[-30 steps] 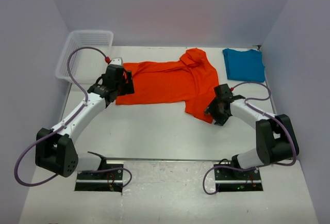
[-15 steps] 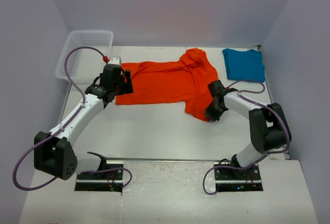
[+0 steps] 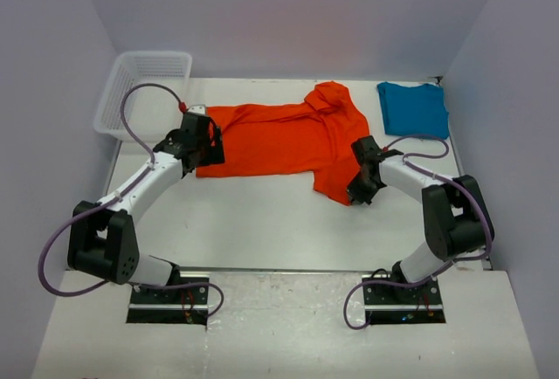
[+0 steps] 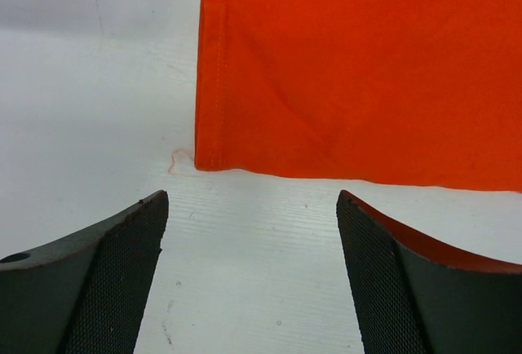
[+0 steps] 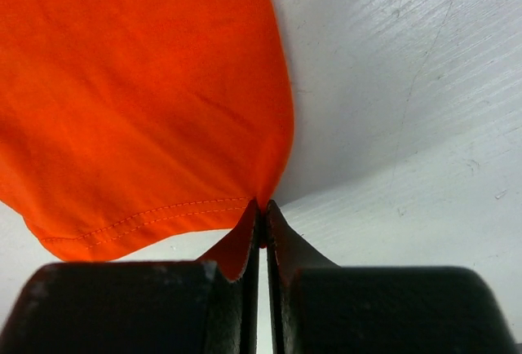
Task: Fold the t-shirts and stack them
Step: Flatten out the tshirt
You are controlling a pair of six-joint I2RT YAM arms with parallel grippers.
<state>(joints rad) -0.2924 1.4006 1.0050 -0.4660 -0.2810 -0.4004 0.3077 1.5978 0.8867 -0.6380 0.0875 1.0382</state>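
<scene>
Spread flat mid-frame on the surface (image 3: 262, 222): orange-red t-shirt (image 3: 288, 139). Clamped at its lower-right corner by the right claw (image 5: 263, 207), likely for folding over. Gaping just short of the left hem corner: left claw (image 4: 251, 199). Upper right, apart: teal t-shirt (image 3: 412, 108).

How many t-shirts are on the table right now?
2. The orange-red t-shirt lies spread across the middle of the table, a hem corner pinched in the right tool. The teal-blue t-shirt lies at the far right. No others visible.
</scene>
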